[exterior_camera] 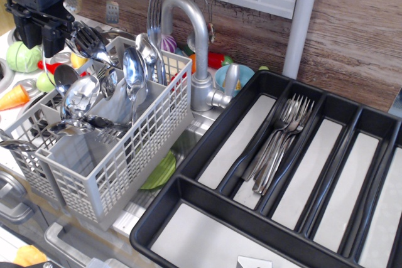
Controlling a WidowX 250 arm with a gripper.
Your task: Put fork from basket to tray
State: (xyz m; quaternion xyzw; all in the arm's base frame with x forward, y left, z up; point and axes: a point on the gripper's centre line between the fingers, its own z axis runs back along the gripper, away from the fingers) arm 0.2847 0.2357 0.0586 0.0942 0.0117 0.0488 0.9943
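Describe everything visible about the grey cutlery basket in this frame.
The basket is light grey plastic, boxy, with grid-lattice walls and inner dividers forming several compartments. It sits tilted beside the tap, its near corner toward the camera, left of the black tray without visibly touching it. Spoons and forks stand in it, handles down. The black gripper hovers at its far left corner.

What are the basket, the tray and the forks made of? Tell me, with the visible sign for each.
Basket: apparently light grey plastic, matte, with a moulded grid lattice.
Tray: seemingly black plastic, slightly glossy walls; its pale grey floors may be a liner.
Forks in the tray: likely stainless steel, shiny, with bright reflections.
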